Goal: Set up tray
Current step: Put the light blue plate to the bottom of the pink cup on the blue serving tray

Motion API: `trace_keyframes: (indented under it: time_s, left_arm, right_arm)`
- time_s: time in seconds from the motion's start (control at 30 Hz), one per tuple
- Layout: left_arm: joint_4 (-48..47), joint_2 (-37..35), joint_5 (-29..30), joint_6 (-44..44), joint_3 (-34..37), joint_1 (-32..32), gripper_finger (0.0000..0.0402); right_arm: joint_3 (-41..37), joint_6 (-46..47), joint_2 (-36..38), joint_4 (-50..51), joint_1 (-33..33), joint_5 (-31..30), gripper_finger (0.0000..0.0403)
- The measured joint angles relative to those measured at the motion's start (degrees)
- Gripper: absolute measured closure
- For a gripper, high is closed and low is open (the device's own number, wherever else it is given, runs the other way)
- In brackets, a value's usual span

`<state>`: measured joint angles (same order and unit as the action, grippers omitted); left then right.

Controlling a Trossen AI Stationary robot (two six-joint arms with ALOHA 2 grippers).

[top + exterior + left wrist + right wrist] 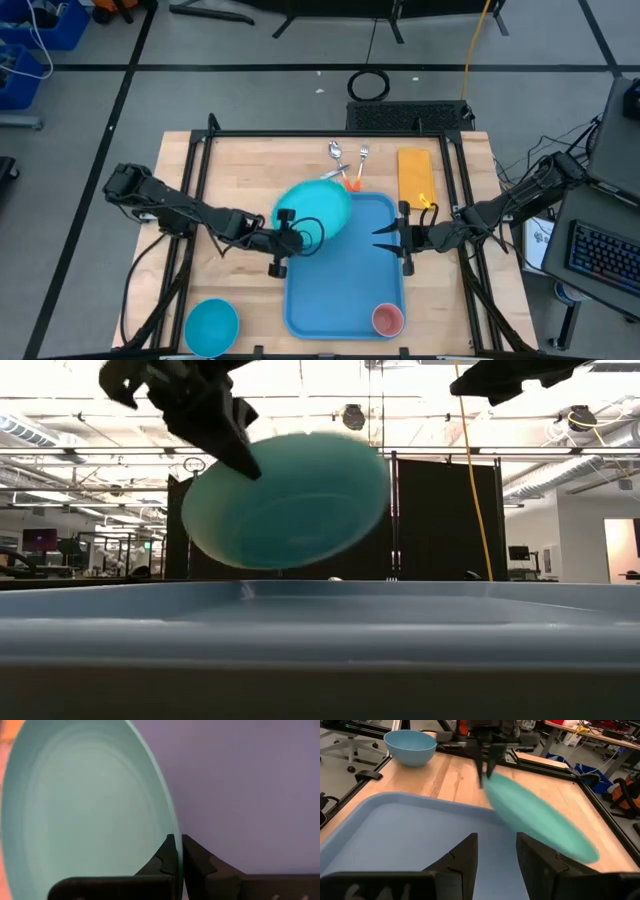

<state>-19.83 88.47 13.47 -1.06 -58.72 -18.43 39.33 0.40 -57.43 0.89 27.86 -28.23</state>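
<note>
The light-blue tray (345,270) lies flat on the wooden table. My left gripper (284,222) is shut on the round turquoise plate (318,208), which hangs tilted over the tray's far left corner. My right gripper (382,238) hovers open above the tray's right side, touching nothing. A pink cup (387,319) stands in the tray's near right corner. In the right wrist view the plate (535,817) floats above the tray (395,835). My left gripper pinches the plate's rim (175,855) between its two fingers (197,857), one on the inner face and one on the underside. It slants down from the table's left. The plate is lifted clear, tilted partway.
A blue bowl (211,326) sits at the table's near left corner. A spoon (337,154) and a fork (361,156) lie past the tray's far edge, their handles orange. A folded yellow cloth (415,175) rests at the far right.
</note>
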Motion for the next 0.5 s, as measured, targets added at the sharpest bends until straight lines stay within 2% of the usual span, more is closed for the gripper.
trace_keyframes:
  time_s: [0.1,0.37,0.5]
  left_arm:
    - [1.96,2.67,-2.10,-0.02,0.00,-0.97,0.0394]
    - [3.39,10.22,-0.14,0.26,-2.11,-4.30,0.0394]
    - [3.38,13.12,-3.02,-0.22,-5.43,-5.82,0.0394]
  right_arm:
    - [-0.02,-0.01,-0.01,-0.14,0.00,0.00,0.0280]
    - [-0.02,0.00,-0.02,-0.26,0.00,0.00,0.0280]
    - [-0.02,0.00,0.00,-0.26,0.00,0.00,0.0280]
